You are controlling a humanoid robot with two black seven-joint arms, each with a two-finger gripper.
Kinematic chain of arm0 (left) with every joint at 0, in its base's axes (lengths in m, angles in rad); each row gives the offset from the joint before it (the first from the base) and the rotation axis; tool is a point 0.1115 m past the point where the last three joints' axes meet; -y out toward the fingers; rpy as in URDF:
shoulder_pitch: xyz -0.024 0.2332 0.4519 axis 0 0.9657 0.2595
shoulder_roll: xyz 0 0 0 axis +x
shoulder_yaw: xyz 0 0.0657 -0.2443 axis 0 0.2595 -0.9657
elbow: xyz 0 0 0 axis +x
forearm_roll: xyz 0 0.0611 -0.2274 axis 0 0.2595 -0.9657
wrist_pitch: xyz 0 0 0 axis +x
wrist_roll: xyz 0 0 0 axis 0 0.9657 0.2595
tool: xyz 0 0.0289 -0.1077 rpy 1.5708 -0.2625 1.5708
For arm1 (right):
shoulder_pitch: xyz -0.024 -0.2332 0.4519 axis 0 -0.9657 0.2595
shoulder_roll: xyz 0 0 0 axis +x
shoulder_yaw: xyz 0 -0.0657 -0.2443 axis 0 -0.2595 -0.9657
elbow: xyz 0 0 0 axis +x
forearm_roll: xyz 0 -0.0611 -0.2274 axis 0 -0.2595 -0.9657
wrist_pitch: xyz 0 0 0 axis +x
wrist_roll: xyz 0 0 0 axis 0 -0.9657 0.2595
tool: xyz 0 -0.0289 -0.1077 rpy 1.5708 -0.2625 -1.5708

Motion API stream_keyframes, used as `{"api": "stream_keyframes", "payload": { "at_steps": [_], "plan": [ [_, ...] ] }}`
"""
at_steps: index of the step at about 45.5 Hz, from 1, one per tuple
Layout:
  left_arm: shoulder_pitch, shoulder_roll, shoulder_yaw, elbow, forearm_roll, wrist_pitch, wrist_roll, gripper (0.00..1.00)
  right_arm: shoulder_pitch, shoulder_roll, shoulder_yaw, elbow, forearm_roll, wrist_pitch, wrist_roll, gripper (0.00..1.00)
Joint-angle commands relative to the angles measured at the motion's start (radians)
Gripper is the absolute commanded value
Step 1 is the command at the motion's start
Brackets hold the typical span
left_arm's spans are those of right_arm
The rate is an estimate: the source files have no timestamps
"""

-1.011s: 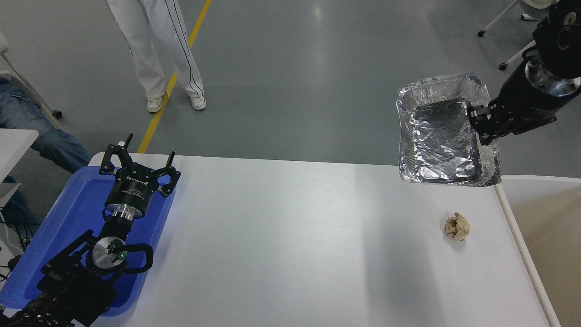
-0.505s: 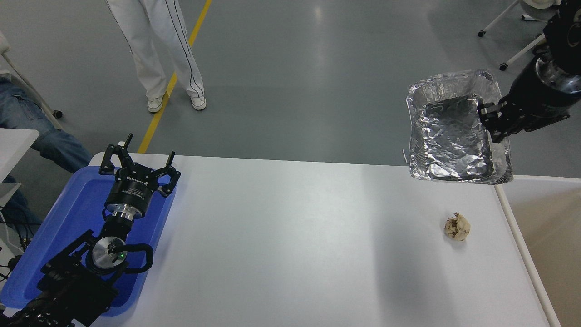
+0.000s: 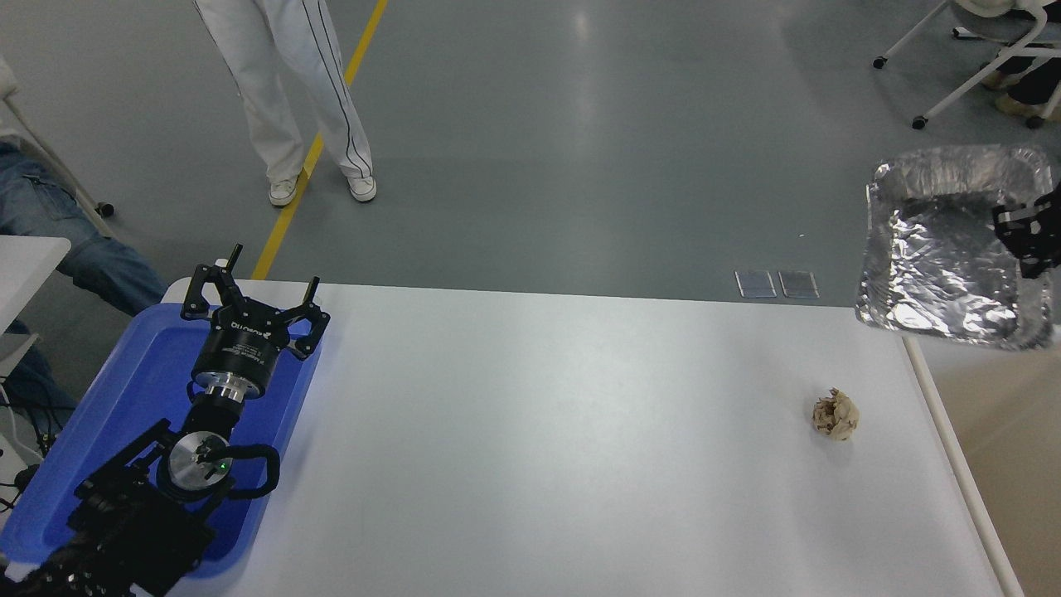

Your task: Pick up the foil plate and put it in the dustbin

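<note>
The shiny crinkled foil plate [image 3: 945, 249] hangs in the air at the far right, over the far rim of the cream-white dustbin [image 3: 961, 464] whose beige inside shows at the right edge. My right gripper [image 3: 1024, 236] is shut on the plate's right rim; most of the arm is out of the picture. My left gripper [image 3: 253, 298] is parked open at the lower left above the blue tray.
A small crumpled tan paper ball [image 3: 835, 414] lies on the white table [image 3: 539, 431] near its right edge. A flat blue tray [image 3: 141, 398] sits at the left. A person in white trousers [image 3: 290, 91] stands beyond the table; wheeled chair legs [image 3: 920, 83] stand at the top right.
My right gripper has carried the foil plate to the right, from above the table's far right corner to above the dustbin. The left arm has not moved.
</note>
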Motion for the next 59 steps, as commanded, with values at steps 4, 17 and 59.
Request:
{"api": "stream_keyframes", "payload": {
  "at_steps": [4,17,59],
  "plan": [
    [0.0,0.0,0.0,0.001,0.0,0.0,0.0,1.0,-0.178,-0.174,0.061,-0.214,-0.008,0.0,0.0,0.0],
    [0.0,0.0,0.0,0.001,0.0,0.0,0.0,1.0,-0.52,-0.19,0.266,-0.355,-0.006,0.0,-0.002,0.0],
    [0.0,0.0,0.0,-0.001,0.0,0.0,0.0,1.0,-1.163,-0.138,0.788,-0.53,0.012,-0.632,0.001,0.0]
  ]
}}
